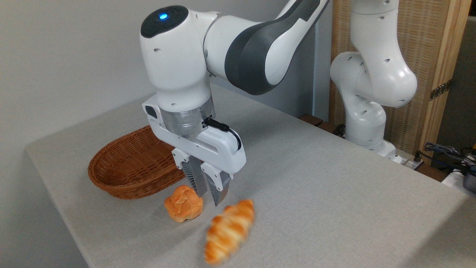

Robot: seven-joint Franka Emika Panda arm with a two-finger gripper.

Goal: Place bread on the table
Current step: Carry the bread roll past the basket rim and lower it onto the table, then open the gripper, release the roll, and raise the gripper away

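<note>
White arm (pixel 260 44), dark-grey joint panels, blue light, black cable (pixel 227 130)

Gripper (pixel 209 199) pointing down with a slim gap between its fingers, blurred croissant (pixel 228 230) on the grey table (pixel 334 193) just below-right of it, round roll (pixel 184 203) beside its left, wicker basket (pixel 128 167) farther left behind

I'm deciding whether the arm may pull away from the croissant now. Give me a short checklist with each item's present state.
1. Bread out of the basket: ok, it appears to lie on the table.
2. Bread at rest: cannot tell, it looks blurred.
3. Gripper free of the bread: ok, the fingers hold nothing and are above the croissant's upper end.
4. Jaws: a narrow gap shows between them.
5. Round roll clear of the fingers: cannot tell, it sits right beside them.
6. Basket empty: ok as far as its inside shows.
</note>
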